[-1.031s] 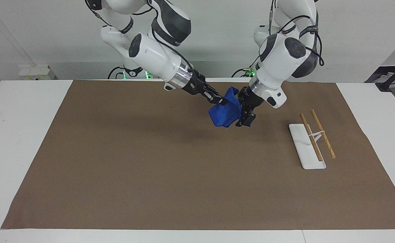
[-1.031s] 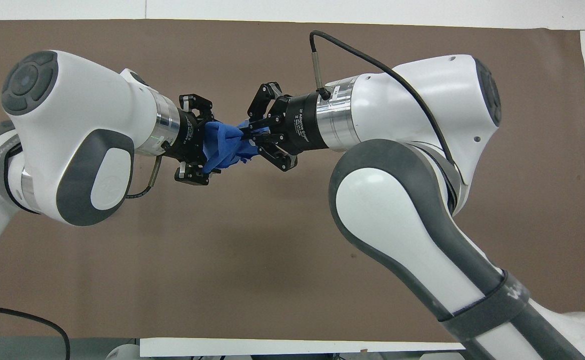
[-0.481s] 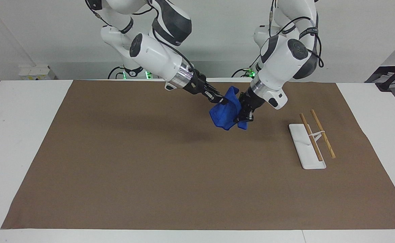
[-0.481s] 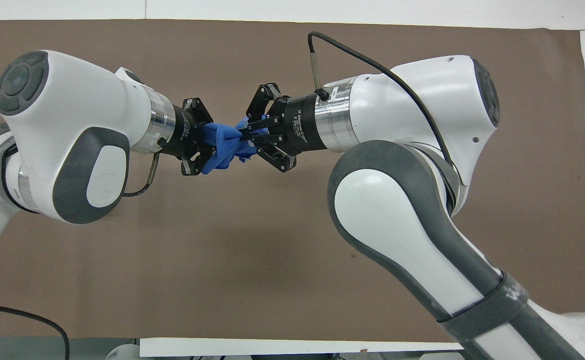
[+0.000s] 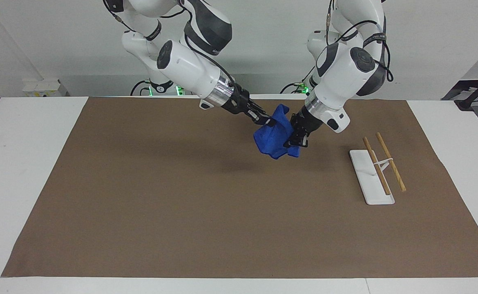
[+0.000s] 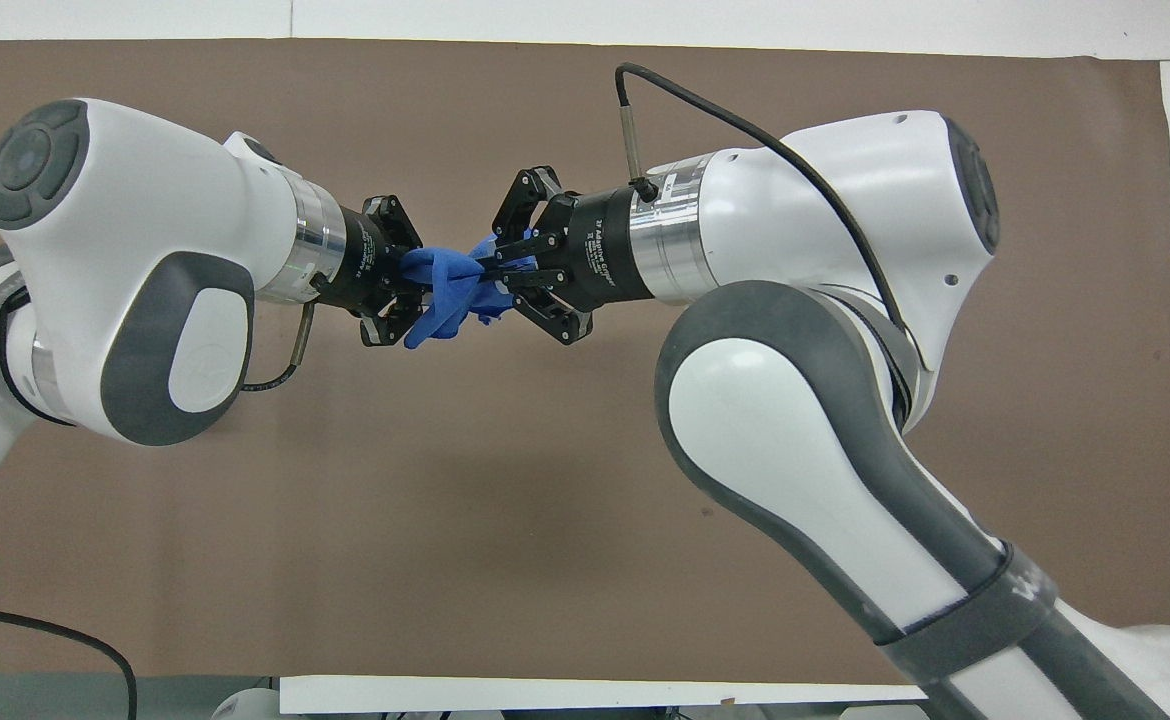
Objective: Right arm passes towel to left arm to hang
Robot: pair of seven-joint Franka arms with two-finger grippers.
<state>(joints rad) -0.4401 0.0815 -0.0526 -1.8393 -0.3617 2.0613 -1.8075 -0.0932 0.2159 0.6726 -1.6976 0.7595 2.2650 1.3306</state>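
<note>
The royal-blue towel (image 5: 272, 141) hangs bunched in the air between both grippers, over the brown mat's middle, nearer to the robots' edge. My right gripper (image 5: 269, 121) is shut on the towel's upper part. My left gripper (image 5: 297, 141) is closed on the towel's side toward the left arm's end. In the overhead view the towel (image 6: 448, 290) is stretched between the left gripper (image 6: 417, 290) and the right gripper (image 6: 493, 272), which face each other tip to tip.
A white rack (image 5: 364, 168) with two wooden bars (image 5: 390, 161) stands on the brown mat (image 5: 182, 204) toward the left arm's end of the table. The left arm hides it in the overhead view.
The left gripper has closed from wide open onto the towel and shifted slightly toward its own end. The right gripper has kept its hold and hardly moved.
</note>
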